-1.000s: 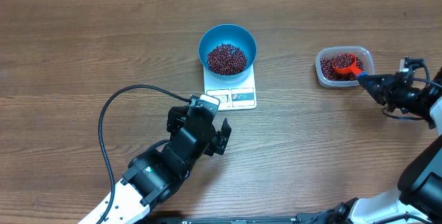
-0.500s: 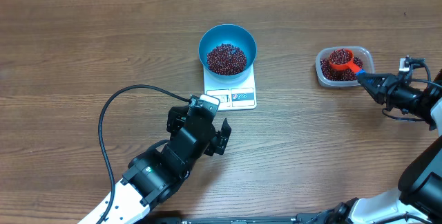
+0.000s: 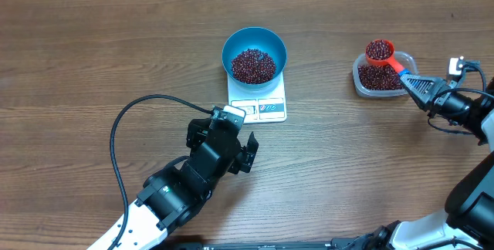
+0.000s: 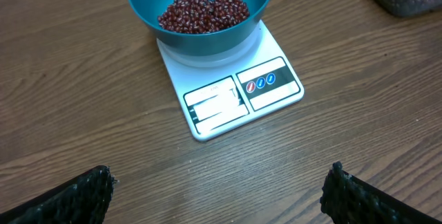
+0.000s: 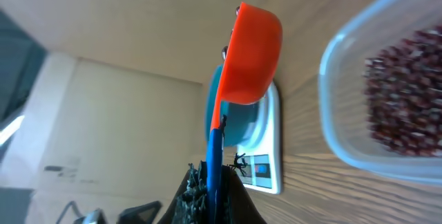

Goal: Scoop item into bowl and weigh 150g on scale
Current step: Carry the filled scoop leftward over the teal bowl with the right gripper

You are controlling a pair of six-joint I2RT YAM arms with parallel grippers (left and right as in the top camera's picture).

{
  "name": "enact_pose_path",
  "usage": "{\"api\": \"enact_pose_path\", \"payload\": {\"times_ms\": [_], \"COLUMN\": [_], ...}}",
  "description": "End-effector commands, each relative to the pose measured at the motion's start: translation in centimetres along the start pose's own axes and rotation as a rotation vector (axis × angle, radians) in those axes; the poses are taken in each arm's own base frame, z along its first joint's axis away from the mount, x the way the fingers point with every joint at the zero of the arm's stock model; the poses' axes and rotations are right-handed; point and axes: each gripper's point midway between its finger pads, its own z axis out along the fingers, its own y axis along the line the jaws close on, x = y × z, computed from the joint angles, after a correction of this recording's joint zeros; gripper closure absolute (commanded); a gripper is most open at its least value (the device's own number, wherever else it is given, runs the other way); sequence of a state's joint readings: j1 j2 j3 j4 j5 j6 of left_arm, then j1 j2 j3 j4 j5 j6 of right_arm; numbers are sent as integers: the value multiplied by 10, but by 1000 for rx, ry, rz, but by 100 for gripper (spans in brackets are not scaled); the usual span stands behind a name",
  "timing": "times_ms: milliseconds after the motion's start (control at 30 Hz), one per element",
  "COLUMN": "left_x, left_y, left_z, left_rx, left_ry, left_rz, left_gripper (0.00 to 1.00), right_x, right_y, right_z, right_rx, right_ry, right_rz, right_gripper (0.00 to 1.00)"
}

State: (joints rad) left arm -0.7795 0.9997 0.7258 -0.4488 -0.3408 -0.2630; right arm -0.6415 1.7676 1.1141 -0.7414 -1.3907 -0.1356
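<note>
The blue bowl (image 3: 254,54) holds a heap of dark red beans (image 3: 253,65) and stands on the white scale (image 3: 258,100); both also fill the top of the left wrist view, bowl (image 4: 200,10) on scale (image 4: 235,92). My right gripper (image 3: 417,88) is shut on the blue handle of the orange-red scoop (image 3: 380,50), which is full of beans and raised over the far left edge of the clear tub (image 3: 384,75). In the right wrist view the scoop (image 5: 252,54) is seen from below. My left gripper (image 3: 245,156) hangs open over bare wood in front of the scale.
The clear tub (image 5: 387,99) with more beans sits at the right of the table. A black cable (image 3: 123,126) loops through the air left of my left arm. Wood-grain table surrounds everything.
The right gripper has lifted the scoop out of the tub's beans, and it now sits loaded above the tub's far left edge. The left arm has not moved.
</note>
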Motion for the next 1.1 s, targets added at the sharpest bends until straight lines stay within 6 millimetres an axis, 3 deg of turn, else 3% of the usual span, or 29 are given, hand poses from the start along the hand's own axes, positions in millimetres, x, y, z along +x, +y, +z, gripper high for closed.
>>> {"api": "enact_pose_path", "payload": {"times_ms": [0, 167, 367, 800, 1067], "left_x": [2, 2, 2, 2, 2], "left_y": [-2, -2, -2, -2, -2], "left_z": [-1, -1, -1, -1, -1], "left_rx": [6, 6, 6, 6, 6], "left_ry": [1, 1, 1, 1, 1], "left_rz": [-10, -10, -10, -10, -10], "left_gripper": [0, 0, 0, 0, 1], "right_x": [-1, 1, 13, 58, 75], "right_y": [14, 20, 28, 56, 61], "right_z": [0, 4, 24, 95, 140], "right_rx": [-94, -124, -151, -229, -170], "right_ry": [-6, 6, 68, 298, 391], "right_rz": [-21, -23, -29, -115, -132], "right_gripper": [96, 96, 96, 96, 96]}}
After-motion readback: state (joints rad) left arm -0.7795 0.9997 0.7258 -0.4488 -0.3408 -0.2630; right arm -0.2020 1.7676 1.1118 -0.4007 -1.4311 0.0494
